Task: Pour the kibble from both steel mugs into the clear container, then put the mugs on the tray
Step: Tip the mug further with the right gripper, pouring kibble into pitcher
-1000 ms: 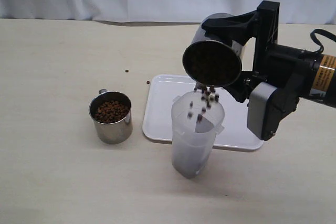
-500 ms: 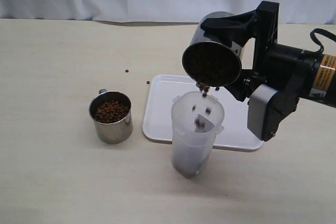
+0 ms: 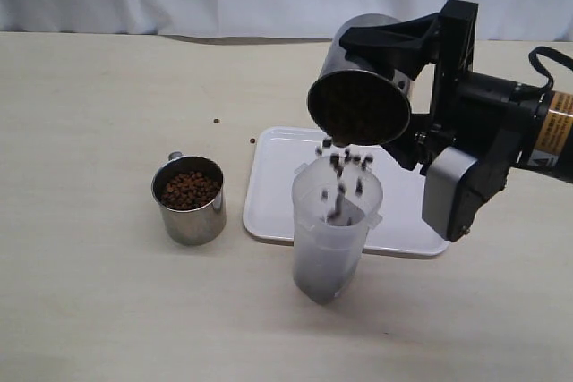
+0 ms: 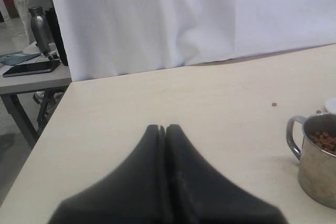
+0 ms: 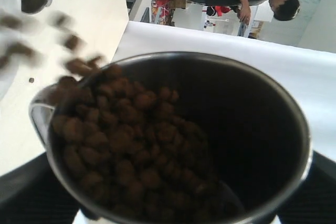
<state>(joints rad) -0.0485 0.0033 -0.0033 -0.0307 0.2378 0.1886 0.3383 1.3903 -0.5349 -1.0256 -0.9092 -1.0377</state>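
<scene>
- Pale beige table [image 3: 107, 310], matte.
- Mug [image 3: 190, 207] upright on it, left of centre, handle turned to the far side.
- White tray [image 3: 269, 194] lying flat near the mug, not touching.
- Container [image 3: 327, 252] upright on the tabletop, just before the tray's near edge.
- Two loose bits of kibble [image 3: 217, 121] beyond the mug, one beside the tray's far-left corner.

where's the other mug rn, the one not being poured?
Exterior view, left half: the unpoured steel mug stands upright on the table, full of kibble, just left of the white tray and the clear container, touching neither.
</scene>
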